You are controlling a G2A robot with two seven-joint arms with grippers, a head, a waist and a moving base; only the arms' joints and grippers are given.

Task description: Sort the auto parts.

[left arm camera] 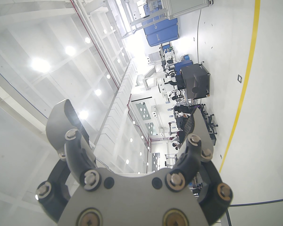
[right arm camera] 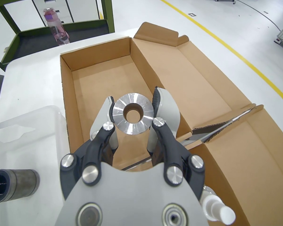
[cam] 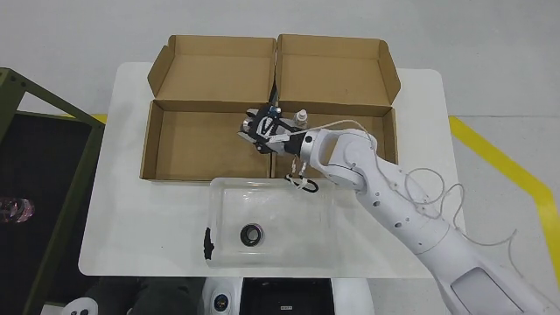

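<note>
White arm (cam: 411,219), silver black-padded fingers (right arm camera: 167,104).

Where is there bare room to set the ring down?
The left box floor is bare wall to wall; the right gripper holds the ring above it. The right box has free floor beyond the spray bottle next to the left box. The bin is bare around the bearing. Tightest where the boxes meet, by gripper and bottle.

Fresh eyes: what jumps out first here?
The right gripper, jaws shut on a shiny metal ring, held above a cardboard box. Next, the dark cylindrical bearing lying in the clear tub beside that box. The left gripper points upward, jaws open.
</note>
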